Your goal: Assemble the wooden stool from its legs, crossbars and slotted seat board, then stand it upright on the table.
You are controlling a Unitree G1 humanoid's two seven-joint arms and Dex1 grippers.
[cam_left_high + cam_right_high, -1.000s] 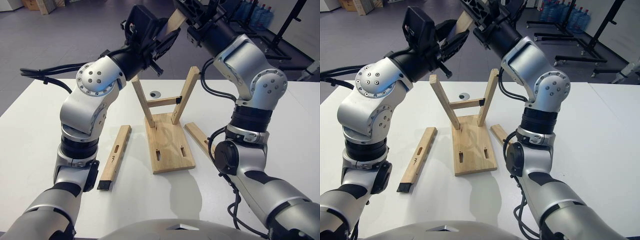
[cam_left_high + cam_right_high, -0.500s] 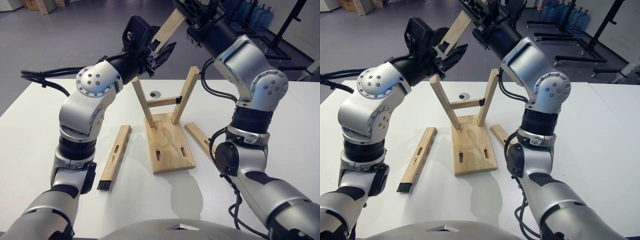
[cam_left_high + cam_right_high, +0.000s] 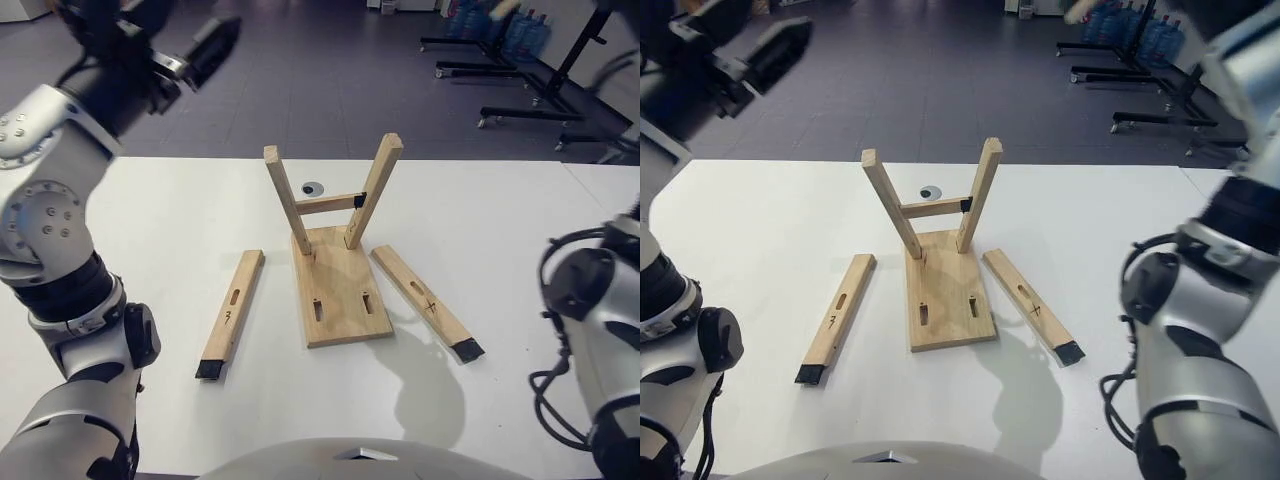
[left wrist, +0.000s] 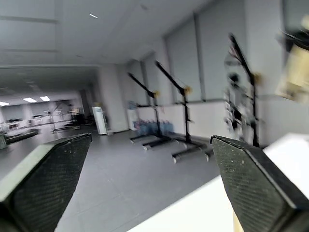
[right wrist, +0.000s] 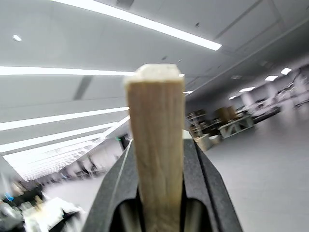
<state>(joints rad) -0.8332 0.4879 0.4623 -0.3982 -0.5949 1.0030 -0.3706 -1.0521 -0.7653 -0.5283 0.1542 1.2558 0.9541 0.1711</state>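
The seat board [image 3: 340, 300] lies flat on the white table [image 3: 150, 230]. Two legs [image 3: 286, 200] [image 3: 374, 188] stand in its far slots, splayed apart and joined by a crossbar [image 3: 328, 203]. One loose slotted leg [image 3: 231, 314] lies left of the board, another [image 3: 424, 304] lies right of it. My left gripper [image 3: 205, 38] hangs high at the far left, open and empty, its fingers [image 4: 48, 183] wide apart. My right gripper [image 5: 159, 193] is shut on a wooden bar [image 5: 157, 135] that points up toward the ceiling; the bar's blurred end [image 3: 500, 8] shows high at the right.
A round grommet hole [image 3: 312, 187] sits in the table behind the stool. Beyond the far table edge are open floor, black racks [image 3: 530, 90] and water bottles [image 3: 520, 30]. Free tabletop lies at both sides and in front of the board.
My left gripper has pulled away from the held bar, up and to the left. My right arm has swung up and out to the right with the bar, uncovering the right-hand loose leg.
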